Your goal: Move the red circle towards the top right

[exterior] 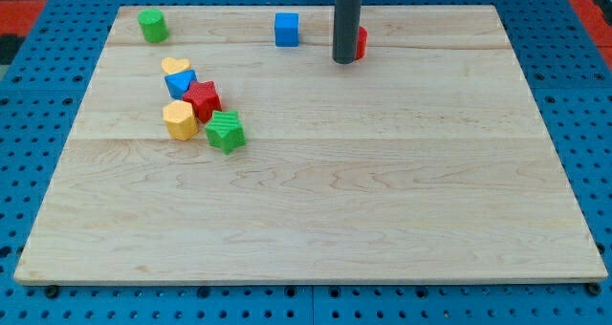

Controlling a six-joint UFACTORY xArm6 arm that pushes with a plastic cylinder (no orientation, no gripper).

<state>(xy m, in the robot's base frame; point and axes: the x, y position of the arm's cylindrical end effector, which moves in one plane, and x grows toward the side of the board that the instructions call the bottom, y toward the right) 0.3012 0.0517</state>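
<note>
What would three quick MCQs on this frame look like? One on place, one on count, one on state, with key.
1. Where is the red circle relative to my tip?
A. just to the view's right of it, mostly hidden by the rod
B. far off at the view's bottom
C. in the cluster at the view's left

2. How many green blocks are on the board?
A. one
B. two
C. three

3. How does the blue cube stand?
A. stacked on another block
B. pressed against my tip
C. alone, apart from every other block

Key: A, a red sliver shows at the rod's right edge; B, the green cylinder at top left and the green star in the cluster; C, bare wood all round it.
</note>
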